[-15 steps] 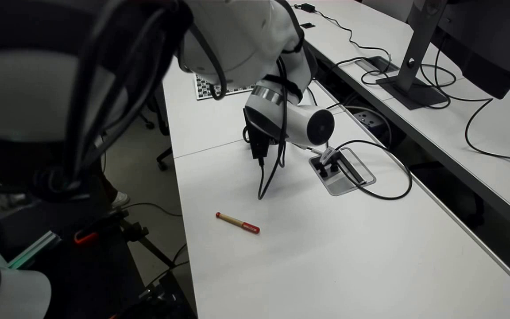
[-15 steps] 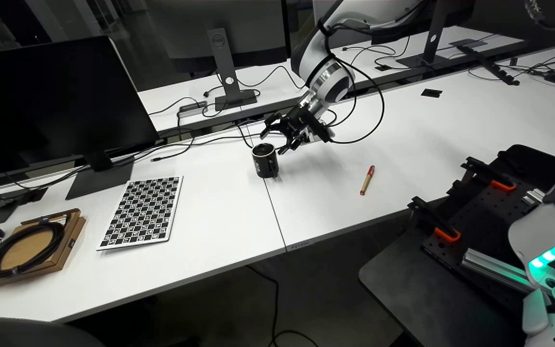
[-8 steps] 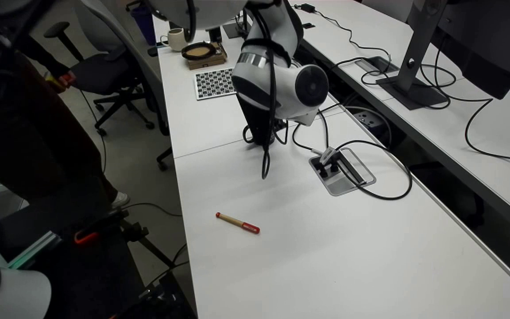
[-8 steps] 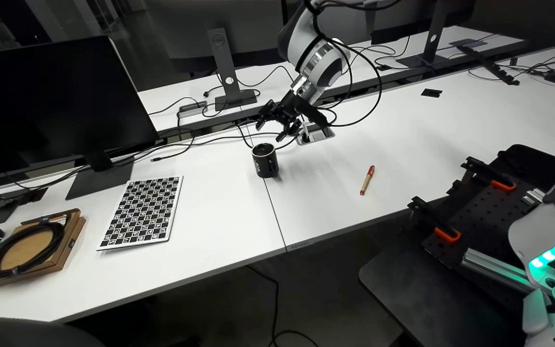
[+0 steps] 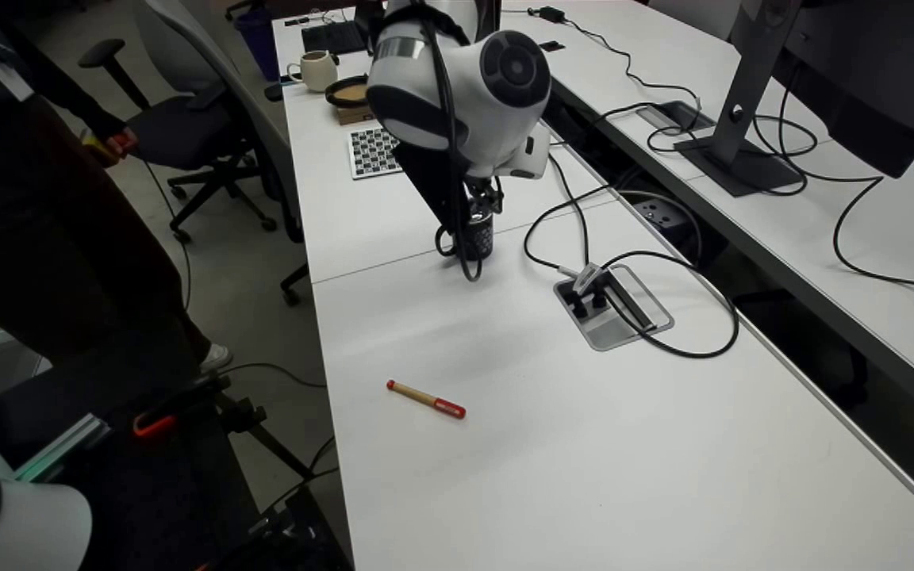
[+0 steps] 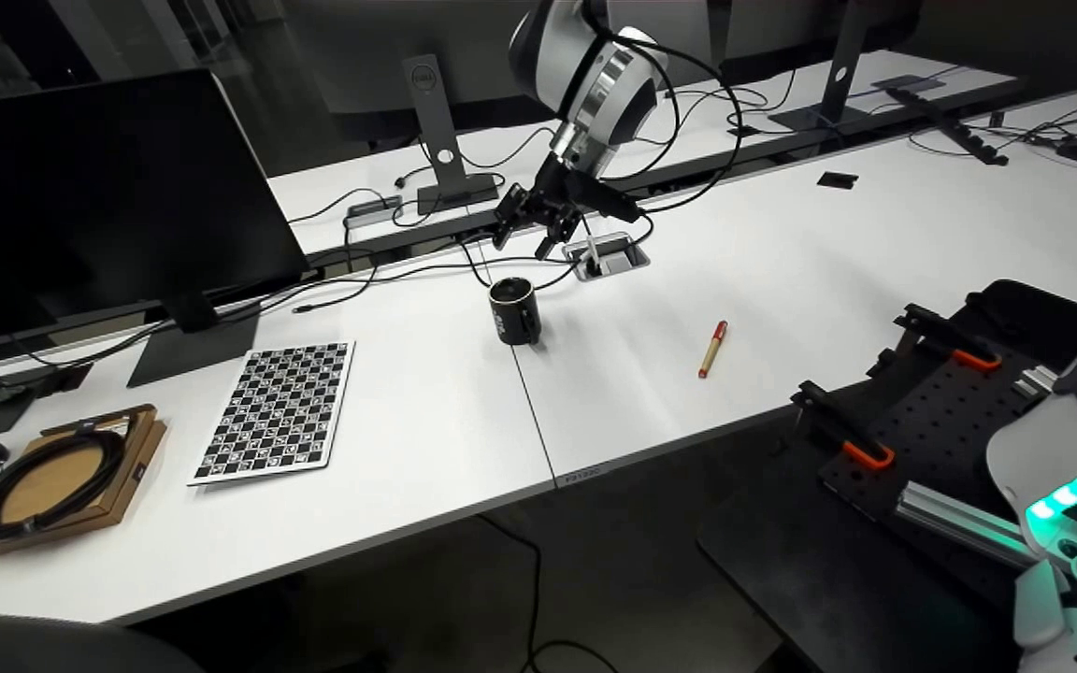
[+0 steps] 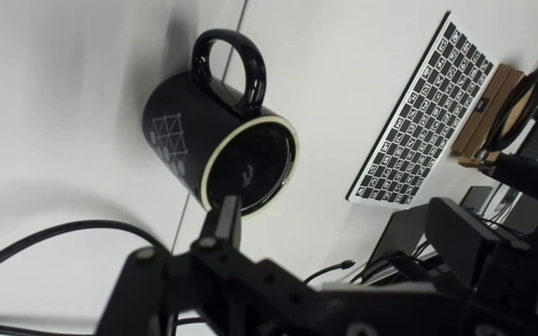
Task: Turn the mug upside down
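1. At the upper centre of an exterior view: black two-fingered gripper [image 6: 524, 241]; fingers standing wide apart, holding nothing.
2. Below it, near the centre of the frame and apart from the fingers: glossy black cylindrical mug [image 6: 508, 316], bottom-up, pale-ringed base uppermost. Wrist view: left of centre, handle toward the top, pale line pattern on the side, one fingertip showing in front of the base's lower edge.
3. Above the gripper, upper centre: white jointed robot arm [image 6: 552, 65], banded in black and silver.
4. Bearing the mug: flat white tabletop [image 6: 426, 374].
5. Just right of the gripper: silver-framed rectangular socket recess [image 6: 623, 257].
6. Right of centre: slim tan pen [image 6: 712, 350], red at both ends.
7. Left of centre: flat black-and-white checkered board [image 6: 277, 409].
8. Lower left: black coiled cable [image 6: 112, 467] on a flat brown cardboard box [image 6: 52, 481].
9. Upper left: wide black monitor [image 6: 99, 243].
10. Upper left, in an exterior view: cream rounded cup [image 5: 318, 73] with handle.
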Controlling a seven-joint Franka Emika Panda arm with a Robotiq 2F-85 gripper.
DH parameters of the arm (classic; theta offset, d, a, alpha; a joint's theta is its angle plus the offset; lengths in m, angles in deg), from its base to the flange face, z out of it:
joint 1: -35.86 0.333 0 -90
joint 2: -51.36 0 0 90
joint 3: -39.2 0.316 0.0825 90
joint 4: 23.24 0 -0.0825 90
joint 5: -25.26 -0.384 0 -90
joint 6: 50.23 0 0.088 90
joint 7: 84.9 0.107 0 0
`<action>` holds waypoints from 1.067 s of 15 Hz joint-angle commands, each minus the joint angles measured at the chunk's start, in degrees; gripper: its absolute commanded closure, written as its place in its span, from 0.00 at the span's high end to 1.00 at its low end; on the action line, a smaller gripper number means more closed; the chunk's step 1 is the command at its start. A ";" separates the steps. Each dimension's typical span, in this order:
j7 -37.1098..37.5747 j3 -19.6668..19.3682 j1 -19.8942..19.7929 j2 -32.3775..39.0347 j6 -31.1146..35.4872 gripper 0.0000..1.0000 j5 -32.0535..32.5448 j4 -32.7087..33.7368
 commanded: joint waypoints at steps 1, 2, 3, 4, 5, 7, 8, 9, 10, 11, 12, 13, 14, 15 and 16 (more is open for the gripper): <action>-0.16 -3.15 2.48 -6.57 -3.24 1.00 4.67 -6.37; 0.47 -3.96 2.94 -7.56 -4.56 1.00 6.74 -7.43; 1.49 -5.13 3.55 -8.57 -5.77 1.00 9.23 -8.57; 2.46 -6.14 4.12 -9.39 -6.53 1.00 11.65 -9.54; 3.68 -7.25 4.65 -10.27 -7.32 1.00 14.52 -10.63; 6.79 -9.28 5.72 -11.63 -7.24 1.00 20.31 -12.63; 7.95 -9.61 5.80 -12.12 -5.91 1.00 22.33 -13.46; 9.26 -9.81 5.80 -12.67 -4.50 1.00 24.15 -14.34; 10.63 -9.94 5.77 -13.12 -3.20 1.00 25.93 -15.08; 11.65 -9.32 5.28 -13.64 -0.70 1.00 26.11 -15.91; 13.02 -8.95 4.99 -13.93 1.36 1.00 26.73 -16.57; 14.62 -8.09 4.44 -14.10 4.72 1.00 25.65 -17.23; 15.94 -7.50 4.02 -14.27 6.96 1.00 25.36 -17.71; 17.05 -6.76 3.71 -14.24 10.77 1.00 24.95 -18.27; 17.08 -4.86 2.38 -14.16 13.87 1.00 23.70 -18.46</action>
